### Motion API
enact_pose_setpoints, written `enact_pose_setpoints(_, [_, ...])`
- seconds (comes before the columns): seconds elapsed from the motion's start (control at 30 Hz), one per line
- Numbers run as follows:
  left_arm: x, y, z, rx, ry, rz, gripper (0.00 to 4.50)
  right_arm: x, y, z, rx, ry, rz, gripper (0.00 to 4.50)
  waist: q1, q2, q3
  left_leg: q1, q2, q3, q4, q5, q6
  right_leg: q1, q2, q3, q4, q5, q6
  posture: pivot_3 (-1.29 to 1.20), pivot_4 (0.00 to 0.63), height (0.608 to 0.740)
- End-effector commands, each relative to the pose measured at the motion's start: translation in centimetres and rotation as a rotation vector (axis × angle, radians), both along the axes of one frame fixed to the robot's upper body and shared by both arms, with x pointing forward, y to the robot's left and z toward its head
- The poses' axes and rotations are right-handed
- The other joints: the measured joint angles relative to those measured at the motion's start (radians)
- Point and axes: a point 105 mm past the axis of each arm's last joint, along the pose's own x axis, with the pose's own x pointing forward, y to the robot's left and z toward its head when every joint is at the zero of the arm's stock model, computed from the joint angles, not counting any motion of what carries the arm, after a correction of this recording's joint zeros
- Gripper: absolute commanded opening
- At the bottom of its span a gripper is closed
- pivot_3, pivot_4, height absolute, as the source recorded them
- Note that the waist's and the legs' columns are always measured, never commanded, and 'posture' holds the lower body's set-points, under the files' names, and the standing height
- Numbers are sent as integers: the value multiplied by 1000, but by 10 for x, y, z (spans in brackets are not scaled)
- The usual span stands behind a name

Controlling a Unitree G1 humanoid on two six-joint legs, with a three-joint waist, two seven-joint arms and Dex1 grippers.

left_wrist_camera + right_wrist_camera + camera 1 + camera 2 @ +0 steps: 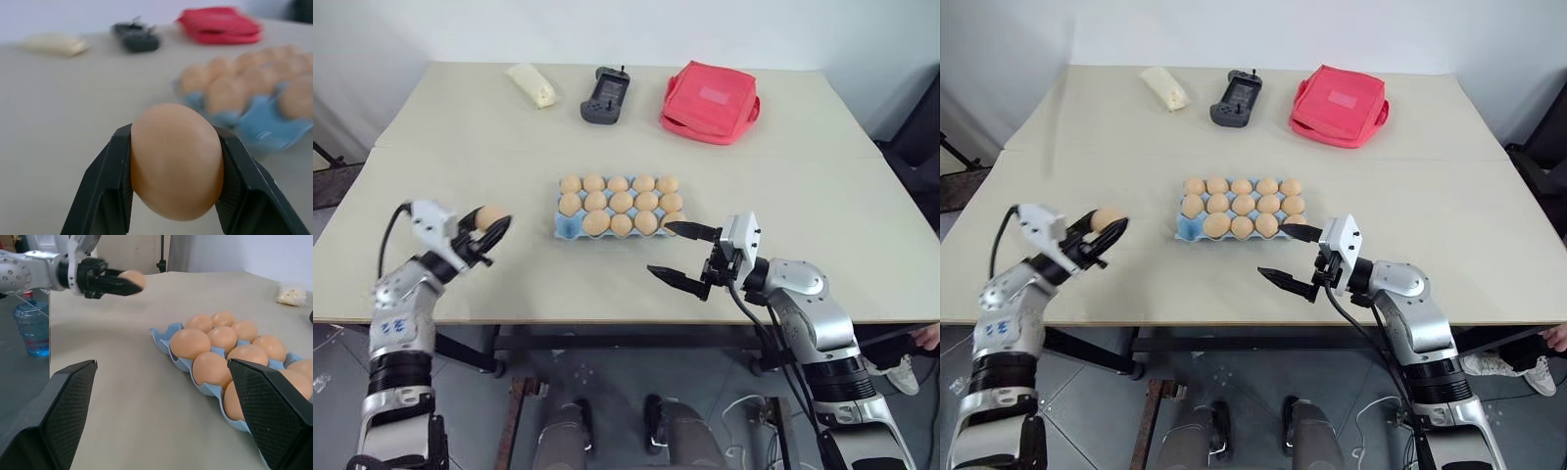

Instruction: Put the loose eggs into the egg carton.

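Big beige table (460, 157) takes up most of the head view, with a red pouch (710, 101), a black handheld gadget (605, 96) and a pale wrapped thing (531, 84) lined up along the top edge. Dead centre sits the light blue egg carton (564, 227), nearly full of brown eggs; the one cup left bare looks to be its lower-left corner.

Lower left of the frame, the left gripper (484, 233) is clamped on the one loose egg (490, 216), pinched between both black fingers (the wrist view shows it snug, pads on either side), held up off the table and well left of the carton. Lower right, the right gripper (683, 255) hangs just off the carton's lower-right corner, jaws wide, nothing in them.

So I'd say we're mid-carry: egg grabbed, not yet placed. Next move needs the left arm to swing right over that empty corner cup, lower gently, then let go without bumping the neighbouring eggs.
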Motion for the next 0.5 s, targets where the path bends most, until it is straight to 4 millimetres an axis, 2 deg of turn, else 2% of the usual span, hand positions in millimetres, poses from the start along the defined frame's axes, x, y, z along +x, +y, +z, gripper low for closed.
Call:
enact_pose_setpoints(0.03, [11, -41, 8, 30, -8, -129, 1756, 0, -2, 13, 18, -57, -9, 4500, -2, 0, 0, 0, 0, 0, 1, 0, 0, 0, 0, 0, 0, 0, 0, 0, 150, 740])
enact_pose_setpoints(0.1, [23, -55, 7, 27, -3, -144, 1756, 0, -2, 14, 19, -64, -11, 4500, -3, 0, 0, 0, -1, 0, 4, 0, 1, 0, 1, 0, 2, 0, 1, 0, 150, 740])
enact_pose_setpoints(0.23, [33, -67, 2, 36, 23, -179, 1756, 0, -2, 18, 26, -79, -19, 4500, -15, 0, 0, 0, -2, 0, 6, 0, 1, 0, 3, 1, 3, 0, 0, 0, 150, 740])
enact_pose_setpoints(0.37, [33, -68, -4, 54, 42, -208, 2960, -1, -2, 18, 35, -86, -30, 4500, -13, 0, 0, 0, -1, -1, 6, 0, 0, -2, 5, 0, 8, -2, -3, 0, 150, 740])
enact_pose_setpoints(0.5, [30, -43, 4, 31, 12, -152, 4196, -2, -3, 17, 42, -83, -42, 4500, -8, 0, 0, 0, -1, -2, 8, 0, 0, -1, 4, 0, 10, -2, -3, 0, 150, 740])
